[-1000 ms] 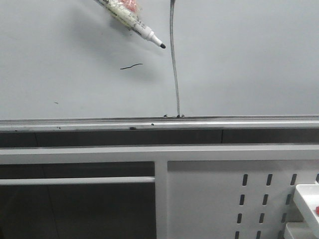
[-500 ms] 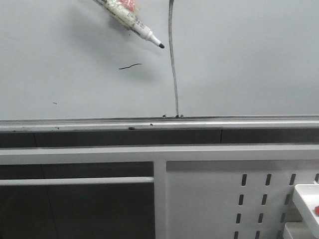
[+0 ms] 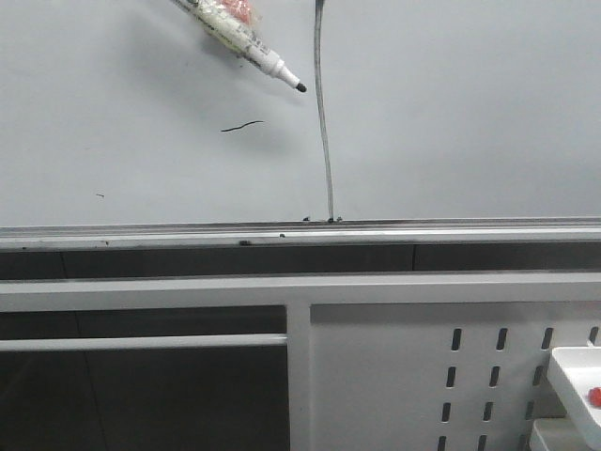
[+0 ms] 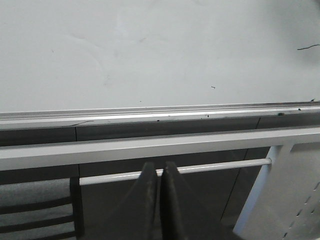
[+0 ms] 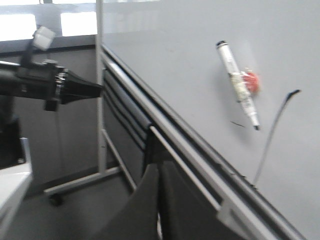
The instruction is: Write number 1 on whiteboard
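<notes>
You were looking at one whiteboard (image 3: 451,113), which filled the upper part of the front view, its silver rail (image 3: 470,231) running along the lower edge. Below it stood a white frame with one slotted panel (image 3: 394,376) to the right, and a white tray (image 3: 575,381) showed at the lower right corner. Your left gripper (image 4: 159,175) pointed toward the board's lower frame from below the rail, its two fingers pressed together with nothing between them. Your right gripper (image 5: 158,180) also pointed along the rail at a slant, fingers closed flat against each other and empty, well apart from the board. In the right wrist view the other arm (image 5: 50,85) reached in as a dark tapered shape. One number 1 (image 3: 324,122) ran as a thin dark stroke from the top edge of the front view down to the rail, slightly bowed. One marker (image 3: 246,42) sat tilted against the board just left of that stroke, its black tip pointing down and right, a red patch on its side. One short dark squiggle (image 3: 242,125) lay below the marker, and one tiny speck (image 3: 100,195) further left.
</notes>
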